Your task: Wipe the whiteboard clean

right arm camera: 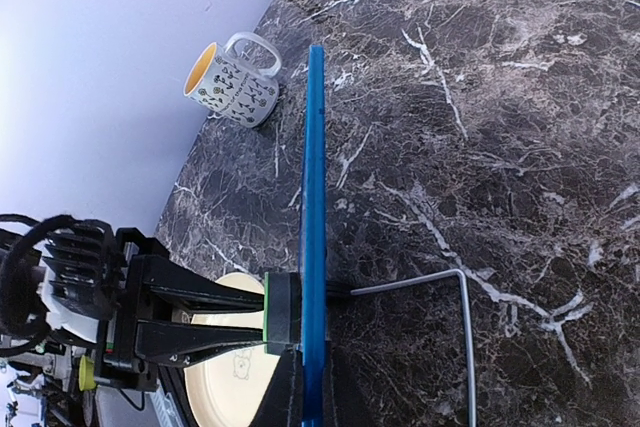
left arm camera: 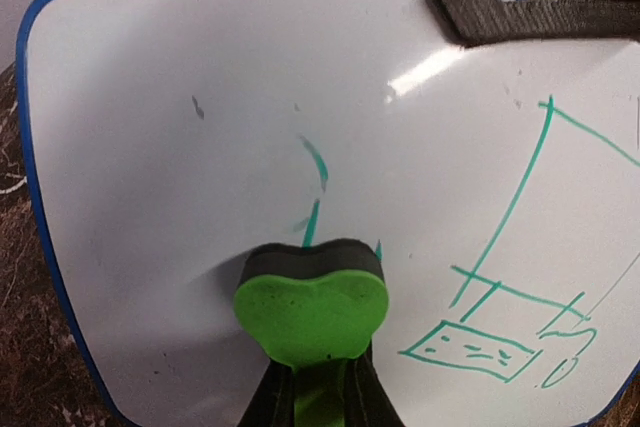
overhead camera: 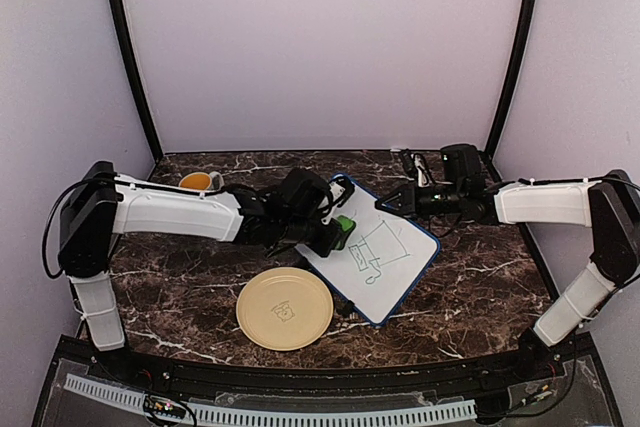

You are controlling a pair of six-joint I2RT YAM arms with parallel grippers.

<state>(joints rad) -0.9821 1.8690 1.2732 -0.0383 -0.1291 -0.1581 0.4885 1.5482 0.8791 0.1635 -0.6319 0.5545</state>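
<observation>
**Fig.** Whiteboard, blue-framed, set diagonally at mid-tabletop, slightly R of centre, one corner toward the near edge. The face carries a green marker sketch of boxes and lines on its R half. Short green smears sit just above the eraser; the L half is otherwise almost clean. In the R wrist view the board appears edge-on w/ marble on both sides, and a bent wire stand projects from its back.

Eraser: green heart-shaped block w/ dark felt layer, felt pressed against the board's face near its L edge.

L pincer: closed on the eraser, fingers either side of the green block.

R pincer: clamped on the board's far edge about midway along, one finger over the frame.

Plate: round, pale yellow, just beside the board's near-L side, toward the near edge of the tabletop.

Mug: patterned white, orange-yellow inside, upright by the far-L corner, well apart from the board.
</observation>
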